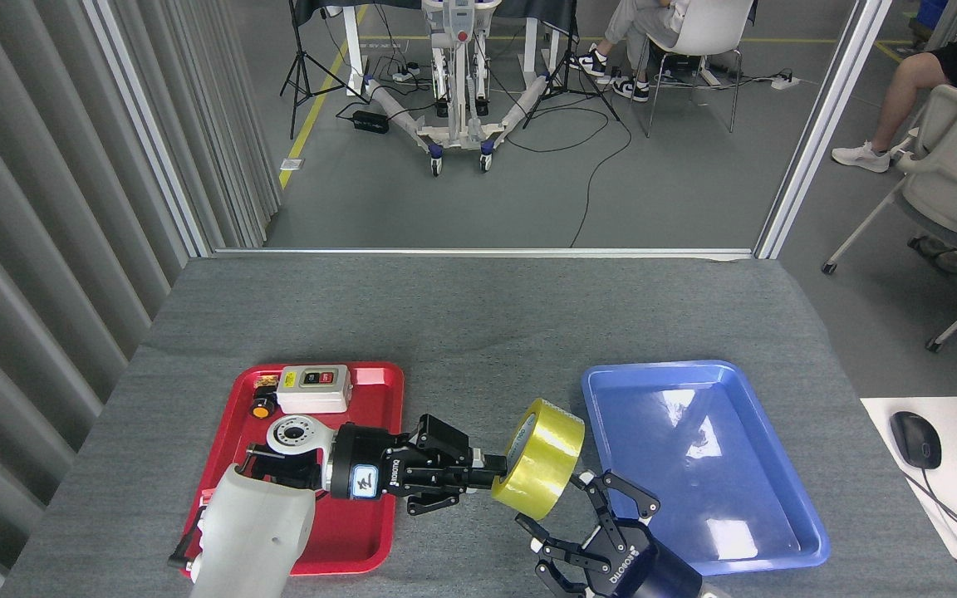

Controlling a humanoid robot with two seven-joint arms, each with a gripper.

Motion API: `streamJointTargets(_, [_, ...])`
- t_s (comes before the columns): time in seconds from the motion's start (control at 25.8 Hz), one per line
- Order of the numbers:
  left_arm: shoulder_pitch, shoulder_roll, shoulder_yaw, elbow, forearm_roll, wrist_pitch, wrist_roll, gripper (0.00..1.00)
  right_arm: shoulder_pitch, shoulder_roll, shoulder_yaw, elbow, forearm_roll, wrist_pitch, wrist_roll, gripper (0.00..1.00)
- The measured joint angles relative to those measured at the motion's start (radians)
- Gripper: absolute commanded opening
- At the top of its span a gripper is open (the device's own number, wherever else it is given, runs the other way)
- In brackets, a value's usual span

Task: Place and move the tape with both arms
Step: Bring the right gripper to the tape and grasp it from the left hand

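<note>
**Tape held out between the trays for the handover**

My left gripper (502, 470) pinches the tape (539, 458) by its near rim, holding the roll on edge, tilted, over the strip of grey bench (478, 316) between the two trays. I judge it is held this way so that the far side and the lower rim of the roll stay free for my other arm to take.

My right gripper (582, 519) sits just below and to the right of the roll with its fingers spread wide, pointing up toward the tape; one fingertip looks very near the roll, but I cannot tell whether it touches. It grips nothing yet, so the handover reads as about to happen, not done.

The red tray (379, 531) on the left holds a white switch box (312, 389) with a small orange knob (262, 408) beside it at its far end; my left arm lies over the rest of it. The blue tray (786, 531) on the right holds nothing that I can see, and is probably where the tape should go.
</note>
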Motion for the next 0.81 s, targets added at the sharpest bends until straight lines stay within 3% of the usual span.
streamJointTargets(0.27, [-0.001,0.007,0.000,0.000,-0.001,-0.002,0.000,0.00,-0.001,0.004,0.008,0.002,-0.001,0.000,0.002,0.60])
streamJointTargets(0.58, [-0.001,0.013,0.000,-0.001,-0.001,-0.002,0.000,0.00,-0.001,0.013,0.010,0.025,-0.001,0.001,0.002,0.43])
streamJointTargets(0.81, [-0.003,0.017,0.000,-0.001,-0.003,-0.002,0.001,0.00,-0.001,0.025,0.010,0.028,-0.001,-0.001,0.000,0.39])
